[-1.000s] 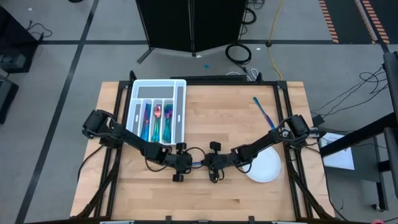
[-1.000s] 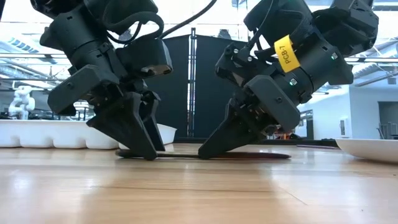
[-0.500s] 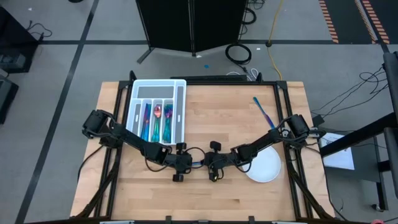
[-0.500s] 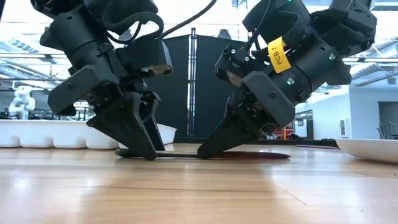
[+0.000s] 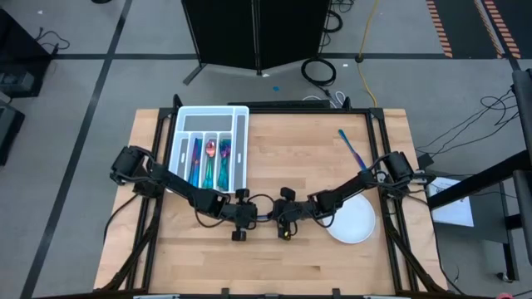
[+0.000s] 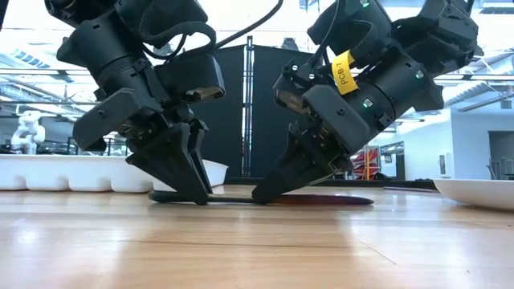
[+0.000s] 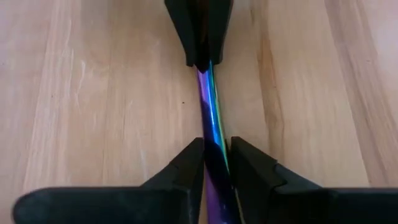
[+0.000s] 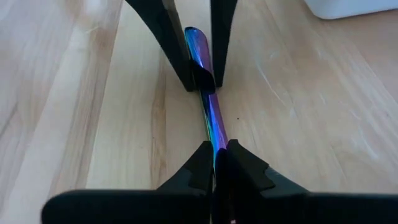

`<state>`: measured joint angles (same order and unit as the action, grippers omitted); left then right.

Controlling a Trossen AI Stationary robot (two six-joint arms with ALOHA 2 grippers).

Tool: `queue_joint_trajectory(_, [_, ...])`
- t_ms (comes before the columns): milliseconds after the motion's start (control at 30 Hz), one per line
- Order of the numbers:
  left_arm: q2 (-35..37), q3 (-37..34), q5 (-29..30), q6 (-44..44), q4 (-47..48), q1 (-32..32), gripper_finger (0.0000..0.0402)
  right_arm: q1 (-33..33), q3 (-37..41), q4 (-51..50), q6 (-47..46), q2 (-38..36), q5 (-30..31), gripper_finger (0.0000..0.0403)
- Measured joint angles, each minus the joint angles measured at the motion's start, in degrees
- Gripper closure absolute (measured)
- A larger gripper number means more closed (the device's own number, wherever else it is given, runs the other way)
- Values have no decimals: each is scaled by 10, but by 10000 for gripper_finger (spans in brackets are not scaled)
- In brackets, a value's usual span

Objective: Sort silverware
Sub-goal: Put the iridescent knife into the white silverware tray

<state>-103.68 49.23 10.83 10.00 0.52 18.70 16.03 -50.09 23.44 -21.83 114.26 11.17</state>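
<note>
One slim iridescent piece of silverware lies flat on the wooden table, lengthwise left to right, near the middle of the front half. My left gripper is shut on it near its left end. My right gripper is shut on it farther right. The two grippers face each other, tips close together. More silverware lies in the white divided tray at the far left. Another blue piece lies on the table at the far right. My left gripper pinches the piece's two long edges between its fingers, close to the left end. The fingers slant down from the table's left and point along the piece, which lies flat on the table. My right gripper pinches the same piece by its long edges, about mid-length. Its fingers slant down from the table's right and point along the piece. The piece's right part lies on the table under the gripper.
A round white plate sits on the table just right of the right arm's wrist. The tray stands at the far left corner. Bare wood lies in front of both grippers toward the near edge.
My right gripper has turned about its wrist and leaned a little toward the table's left, its fingertips staying on the piece. My left gripper has shifted slightly toward the right. The piece has stayed flat on the table.
</note>
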Motion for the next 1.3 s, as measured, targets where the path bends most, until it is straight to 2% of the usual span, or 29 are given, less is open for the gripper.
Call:
queue_joint_trajectory(233, [0, 0, 9, -4, 2, -1, 353, -4, 0, 5, -11, 0, -16, 379])
queue_joint_trajectory(467, [0, 0, 8, -4, 2, -1, 356, -8, 1, 15, -11, -6, -38, 376])
queue_joint_trajectory(833, [0, 0, 4, -2, 0, -3, 358, 0, 3, 15, 35, -35, -46, 347])
queue_joint_trajectory(967, [0, 0, 3, 0, 2, -4, 358, -2, 2, 7, 38, -36, -38, 329])
queue_joint_trajectory(1167, [0, 0, 0, 1, 7, -4, 358, -1, 2, -34, 47, -36, 23, 313])
queue_joint_trajectory(1300, [0, 0, -1, 1, 6, -4, 358, 0, 1, -42, 49, -37, 21, 312])
